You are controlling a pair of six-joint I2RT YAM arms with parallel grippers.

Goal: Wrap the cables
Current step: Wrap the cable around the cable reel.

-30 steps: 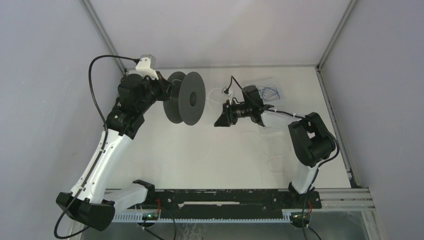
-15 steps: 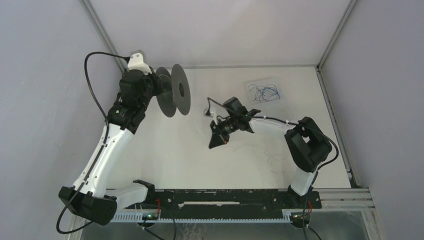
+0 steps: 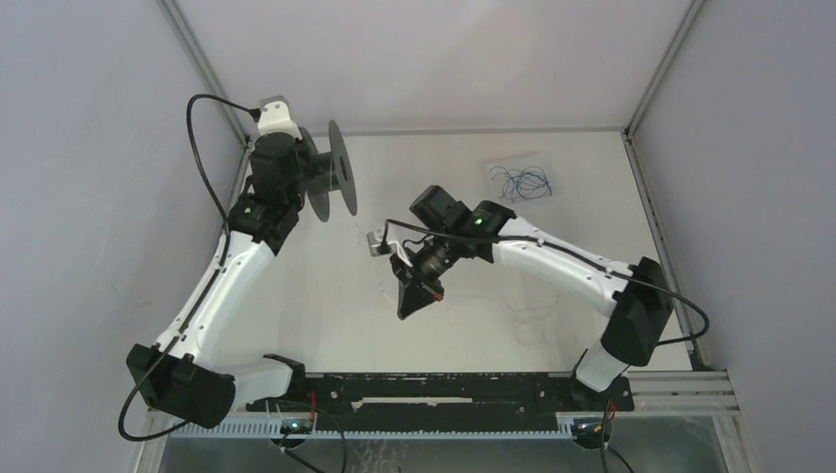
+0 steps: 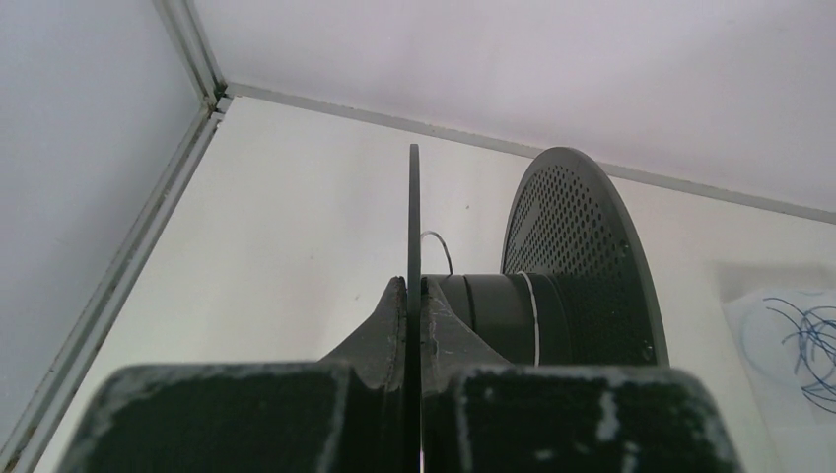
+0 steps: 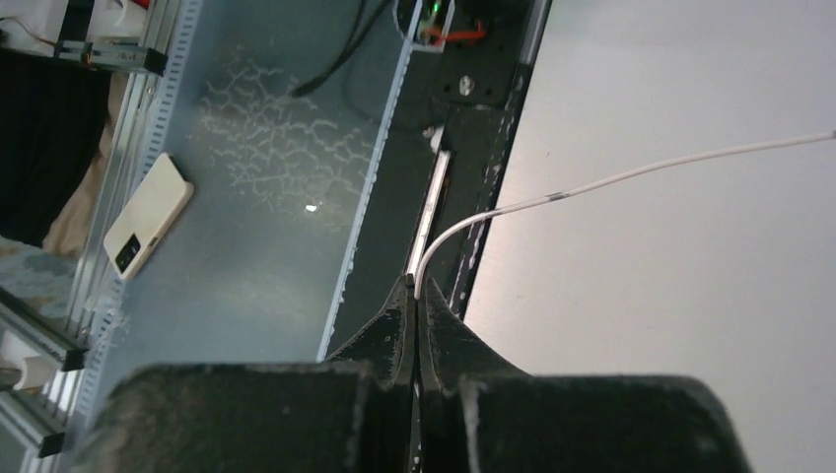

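I log one black spool (image 4: pixel 582 258), perforated round flange, clamped in left gripper (image 4: pixel 414 292); right gripper (image 5: pixel 415 288) pinches one thin white cable (image 5: pixel 611 180).

right gripper (image 5: pixel 414 291): jaws pressed together, pinching the cable at the tips
cable (image 5: pixel 592 185): thin, white, arcing up from the tips, then off to their right
table (image 5: pixel 670 315): right of jaws
black rail (image 5: pixel 483 148): beyond the tips
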